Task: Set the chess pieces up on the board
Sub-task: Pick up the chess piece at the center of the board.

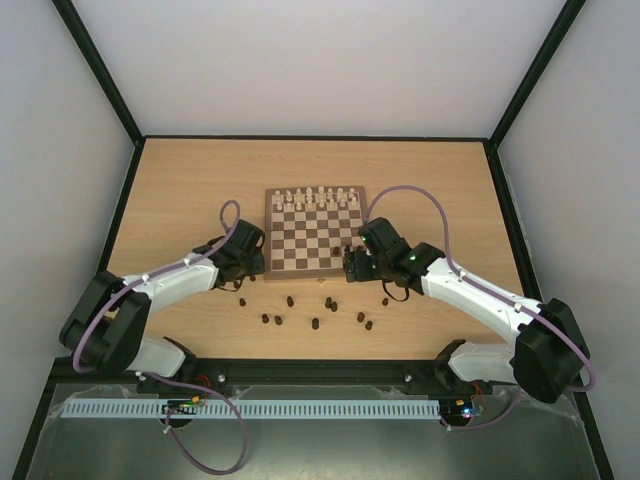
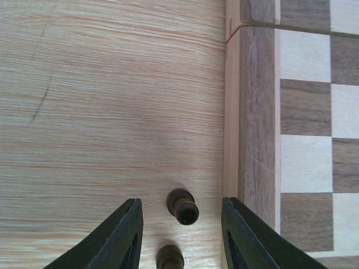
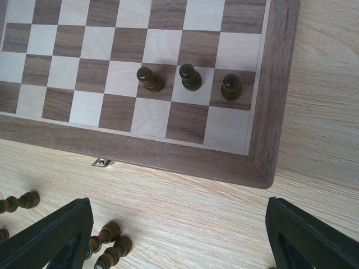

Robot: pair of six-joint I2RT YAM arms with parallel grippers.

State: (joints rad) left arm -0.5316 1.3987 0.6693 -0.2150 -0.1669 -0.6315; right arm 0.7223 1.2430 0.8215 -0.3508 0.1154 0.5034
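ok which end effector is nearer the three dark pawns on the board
Right. The right end effector is off the board corner by the pawns; the left end effector is past the opposite edge.

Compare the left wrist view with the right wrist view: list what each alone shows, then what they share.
Left wrist only: two dark pieces on the table at the open left claw, beside the board's side border. Right wrist only: three dark pawns standing in a row near the board's corner, a metal clasp, and loose dark pieces by the open right claw. Both: board, table, an open claw.
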